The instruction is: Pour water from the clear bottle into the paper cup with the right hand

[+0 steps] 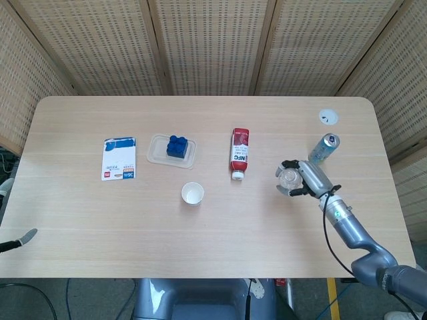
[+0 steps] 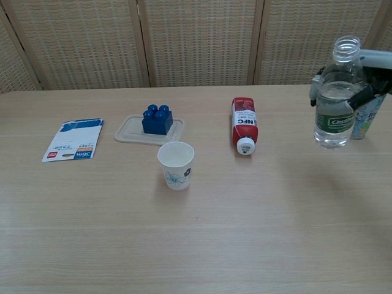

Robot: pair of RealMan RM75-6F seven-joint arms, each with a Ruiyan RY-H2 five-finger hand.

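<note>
Now: right hand (image 1: 305, 178) grasping the uncapped bottle (image 2: 334, 98), clear of the table.
Swinging it fast toward the cup (image 2: 176, 165) could slosh water out.

My right hand (image 2: 367, 79) holds the clear bottle (image 2: 334, 104) above the bench (image 2: 245, 245), well right of the paper cup (image 2: 176, 165); a block (image 2: 157, 120) sits behind it.
</note>
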